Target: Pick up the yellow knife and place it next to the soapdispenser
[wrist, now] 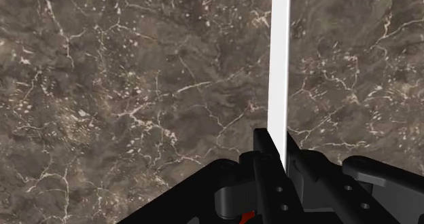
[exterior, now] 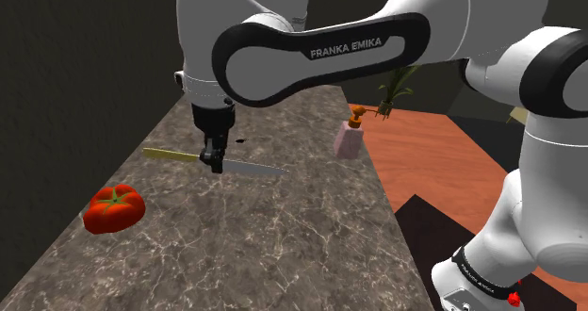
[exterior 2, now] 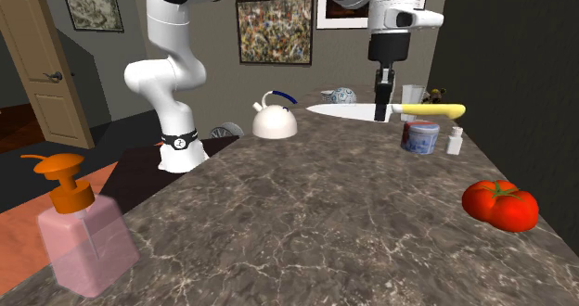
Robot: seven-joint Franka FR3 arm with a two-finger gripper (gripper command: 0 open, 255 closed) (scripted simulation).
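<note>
I record the black two-finger end effector [exterior: 215, 163] clamped on the pale blade of the yellow-handled knife [exterior: 250, 168], just beside the handle. The knife hangs level above the dark marbled counter [exterior: 283, 234], well apart from the pink soap dispenser with its orange pump [exterior: 347, 138].

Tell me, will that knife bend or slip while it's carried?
Probably stiff: the knife juts out level and straight. It might twist, since the jaws pinch just its thin, smooth blade near the handle.
</note>
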